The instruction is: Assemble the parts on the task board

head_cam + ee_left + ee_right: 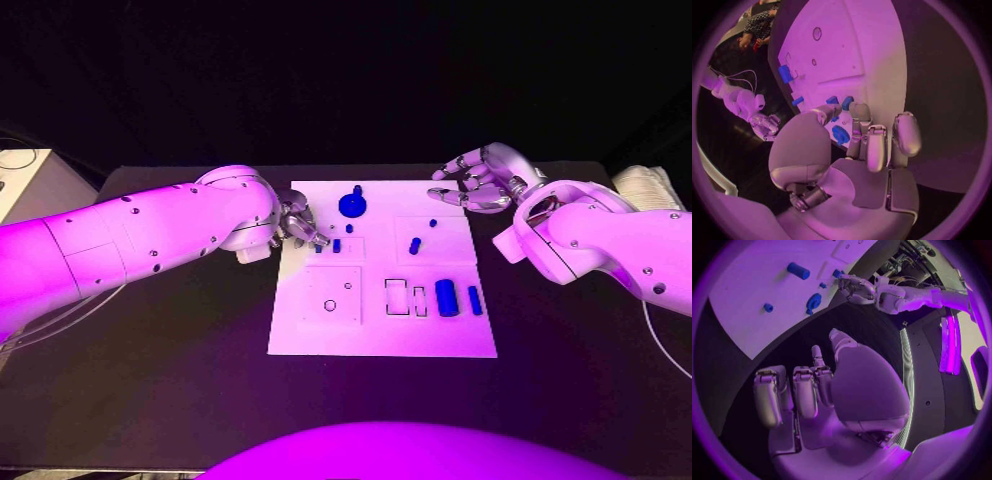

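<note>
Showing an early stage of assembly: on the task board (pixel 378 340), in the middle of the black worktop (pixel 159 400), most blue parts appear still loose, including a round knobbed piece (pixel 352 205), a short peg (pixel 415 245) and a cylinder (pixel 447 298) beside empty outlined slots. The left hand (pixel 299 228) hovers at the board's left edge; whether it grips a part cannot be told. The right hand (pixel 476 180) hovers off the far right corner, fingers apart, empty, as the right wrist view confirms.
</note>
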Controlling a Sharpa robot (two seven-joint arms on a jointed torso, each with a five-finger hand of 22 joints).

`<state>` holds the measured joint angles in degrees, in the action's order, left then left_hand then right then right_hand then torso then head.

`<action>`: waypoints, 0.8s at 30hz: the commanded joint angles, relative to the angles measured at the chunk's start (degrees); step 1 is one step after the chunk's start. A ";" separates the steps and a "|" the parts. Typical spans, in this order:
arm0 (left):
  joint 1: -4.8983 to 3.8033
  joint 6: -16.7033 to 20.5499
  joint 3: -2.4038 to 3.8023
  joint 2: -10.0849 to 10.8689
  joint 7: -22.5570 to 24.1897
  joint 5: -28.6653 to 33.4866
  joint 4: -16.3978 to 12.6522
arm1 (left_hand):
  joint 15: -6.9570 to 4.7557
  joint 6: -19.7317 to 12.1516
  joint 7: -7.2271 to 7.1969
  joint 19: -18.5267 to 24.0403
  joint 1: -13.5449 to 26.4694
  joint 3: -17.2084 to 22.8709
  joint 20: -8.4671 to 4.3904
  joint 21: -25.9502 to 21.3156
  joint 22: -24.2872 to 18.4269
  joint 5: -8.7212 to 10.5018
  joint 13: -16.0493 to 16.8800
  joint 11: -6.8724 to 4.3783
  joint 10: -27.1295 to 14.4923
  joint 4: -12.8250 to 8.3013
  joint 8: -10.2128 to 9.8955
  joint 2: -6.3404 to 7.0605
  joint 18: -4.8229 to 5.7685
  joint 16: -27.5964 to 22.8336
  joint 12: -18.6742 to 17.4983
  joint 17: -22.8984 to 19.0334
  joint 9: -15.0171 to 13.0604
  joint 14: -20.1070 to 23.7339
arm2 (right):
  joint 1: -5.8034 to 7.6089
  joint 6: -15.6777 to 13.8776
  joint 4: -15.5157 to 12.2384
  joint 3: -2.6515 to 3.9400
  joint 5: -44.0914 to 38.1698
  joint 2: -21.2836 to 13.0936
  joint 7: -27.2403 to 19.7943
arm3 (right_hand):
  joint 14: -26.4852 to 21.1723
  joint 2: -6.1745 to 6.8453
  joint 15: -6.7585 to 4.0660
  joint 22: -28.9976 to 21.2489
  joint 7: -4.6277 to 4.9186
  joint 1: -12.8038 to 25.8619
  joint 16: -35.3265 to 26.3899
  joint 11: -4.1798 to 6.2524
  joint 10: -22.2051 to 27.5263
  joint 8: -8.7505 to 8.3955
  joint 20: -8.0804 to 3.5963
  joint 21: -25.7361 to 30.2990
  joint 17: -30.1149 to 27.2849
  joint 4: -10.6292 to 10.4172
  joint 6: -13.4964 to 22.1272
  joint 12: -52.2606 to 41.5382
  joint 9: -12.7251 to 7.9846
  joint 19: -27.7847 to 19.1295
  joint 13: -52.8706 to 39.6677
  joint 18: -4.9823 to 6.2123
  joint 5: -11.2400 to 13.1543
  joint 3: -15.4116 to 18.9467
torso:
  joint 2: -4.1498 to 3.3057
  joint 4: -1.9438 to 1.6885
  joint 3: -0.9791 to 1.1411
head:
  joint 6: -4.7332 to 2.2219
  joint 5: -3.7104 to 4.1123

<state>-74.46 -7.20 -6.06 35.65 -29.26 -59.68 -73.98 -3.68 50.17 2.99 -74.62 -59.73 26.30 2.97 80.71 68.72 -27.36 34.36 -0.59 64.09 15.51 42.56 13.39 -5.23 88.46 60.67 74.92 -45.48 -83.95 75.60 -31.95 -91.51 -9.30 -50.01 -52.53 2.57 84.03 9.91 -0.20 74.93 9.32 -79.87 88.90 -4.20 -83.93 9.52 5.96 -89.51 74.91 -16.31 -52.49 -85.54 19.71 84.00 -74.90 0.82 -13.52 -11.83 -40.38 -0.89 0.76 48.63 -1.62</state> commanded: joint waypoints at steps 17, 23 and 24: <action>0.17 8.06 1.52 2.07 4.71 4.54 -2.11 | 1.39 -3.68 1.77 4.67 1.96 -6.43 0.97 -3.03 -5.27 9.28 -2.88 1.53 -4.95 1.29 -0.58 -1.72 -0.74 -2.61 -1.28 5.77 -0.06 -1.71 | -0.08 0.15 -0.06 0.02 -0.21 -0.13 0.04 | 5.19 -0.17 0.27 14.33 -0.12 0.74 -0.35 -0.19 -2.01 0.25 -0.02 0.60 12.00 -0.19 -0.03 0.10 -0.10 5.49 -11.21 -0.53 -0.24 -0.35 | 0.01 -0.04 -0.07 | -0.22 0.53; 0.17 12.42 1.71 2.18 11.94 9.35 -1.93 | 5.15 -12.03 6.12 23.38 -1.01 -7.70 3.99 -17.09 -26.60 8.82 -4.02 5.61 -14.57 1.31 -3.64 -3.41 -4.79 -13.14 -2.73 -13.14 3.14 12.00 | -0.09 0.00 -0.01 0.02 -0.22 -0.20 -0.04 | 5.15 -0.17 0.27 14.16 -0.11 0.79 -0.42 -0.19 -1.91 0.24 -0.02 0.85 11.86 -0.17 0.00 0.21 -0.12 5.37 -11.11 -0.47 -0.24 -0.36 | 0.07 -0.12 -0.06 | -0.34 0.87; 0.17 12.92 1.71 2.12 13.44 9.67 -1.87 | 5.98 -13.83 6.83 25.32 -3.14 -7.31 4.84 -19.73 -28.51 8.69 -5.01 6.41 -17.15 1.27 -4.19 -3.51 -4.97 -17.92 -3.96 -20.49 4.04 18.28 | -0.09 -0.02 0.01 0.02 -0.22 -0.21 -0.05 | 5.15 -0.17 0.27 14.16 -0.11 0.79 -0.42 -0.19 -1.91 0.24 -0.02 0.85 11.86 -0.17 0.00 0.21 -0.12 5.37 -11.11 -0.47 -0.24 -0.36 | 0.04 -0.12 -0.04 | -0.41 0.89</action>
<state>-74.29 1.46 -4.42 37.90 -22.78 -54.17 -75.81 1.98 36.94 9.47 -50.52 -62.55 18.82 7.58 62.02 41.62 -18.44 29.50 5.53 47.61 16.82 38.63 9.87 -9.74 71.47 56.95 55.97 -41.70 -66.86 75.55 -32.02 -91.50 -9.30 -50.01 -52.70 2.76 84.03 9.73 -0.20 74.91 9.32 -79.69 88.68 -4.20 -83.93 9.52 5.96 -88.83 74.90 -16.45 -52.49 -85.54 19.66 84.00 -74.90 0.82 -13.52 -11.97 -40.35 -0.98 0.70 48.33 -0.83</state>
